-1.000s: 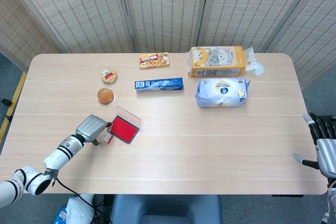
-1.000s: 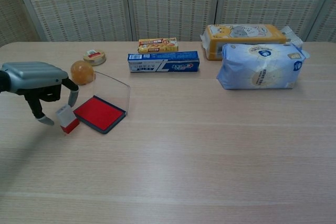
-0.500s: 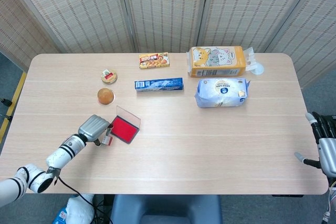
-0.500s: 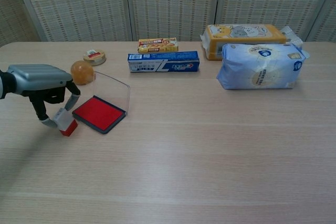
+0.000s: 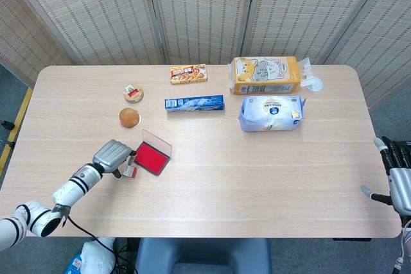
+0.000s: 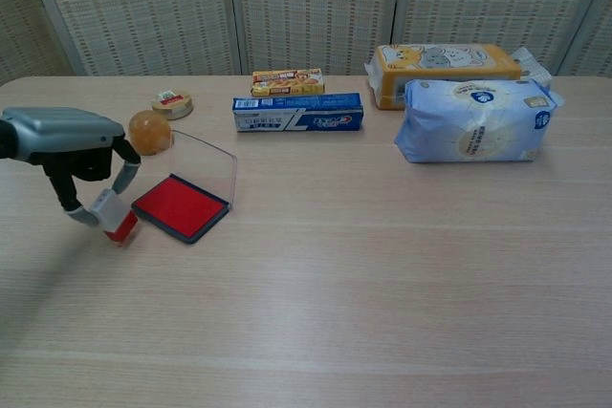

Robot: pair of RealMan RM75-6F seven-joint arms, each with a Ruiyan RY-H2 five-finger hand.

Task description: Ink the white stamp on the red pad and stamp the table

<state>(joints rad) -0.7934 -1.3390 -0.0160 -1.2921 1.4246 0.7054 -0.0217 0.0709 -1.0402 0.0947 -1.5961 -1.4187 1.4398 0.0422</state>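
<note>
Left robot hand (image 6: 81, 155) pinching white stamp (image 6: 112, 213), tilted, just beside red pad (image 6: 180, 206) near surface's left-front edge. Step: lift. Next I carry stamp over pad, press down. Right robot hand (image 5: 399, 181) idle, fingers apart.

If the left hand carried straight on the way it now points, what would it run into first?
Most likely the red ink pad: the left hand, pinching the white stamp, points toward it and is already just short of its near edge. Height above the pad is hard to judge.
</note>
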